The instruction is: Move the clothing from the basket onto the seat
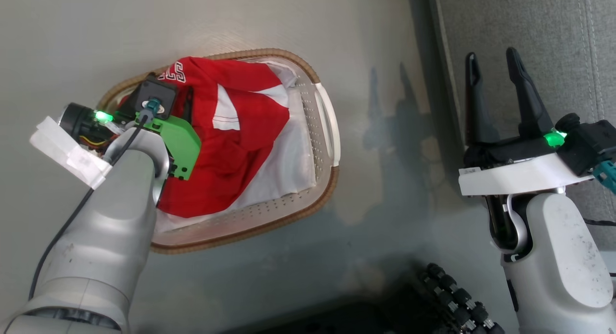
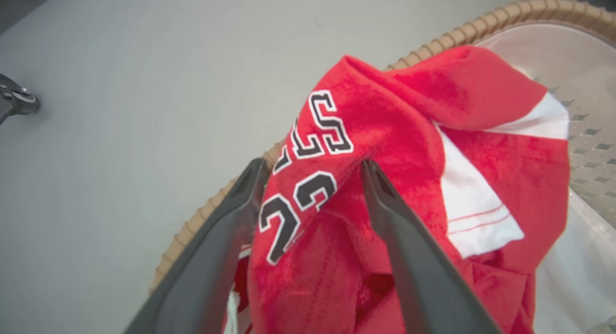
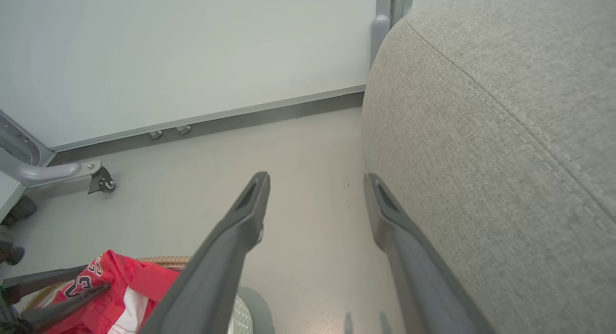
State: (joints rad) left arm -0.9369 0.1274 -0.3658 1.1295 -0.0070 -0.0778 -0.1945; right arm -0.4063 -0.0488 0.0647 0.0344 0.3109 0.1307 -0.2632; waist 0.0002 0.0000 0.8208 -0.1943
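The clothing (image 1: pixel 240 132), a red jersey with white panels and black "23" numerals (image 2: pixel 293 204), lies heaped in the basket (image 1: pixel 332 180), which stands on the floor. My left gripper (image 2: pixel 314 166) reaches down into the basket at its left end. It is open, and its two fingers straddle a raised fold of the jersey. My right gripper (image 1: pixel 492 56) hovers open with nothing between its fingers (image 3: pixel 245 218). It hangs over the floor right beside the rounded grey edge of the seat (image 3: pixel 505 132), which runs up the right side of the head view (image 1: pixel 529 26).
A plain white cloth (image 1: pixel 288 170) lies under the jersey in the basket. Bare grey floor (image 1: pixel 394 132) separates basket and seat. A wall with a baseboard and a wheeled metal leg (image 3: pixel 101 180) stand beyond. My dark base (image 1: pixel 433 300) sits at the bottom.
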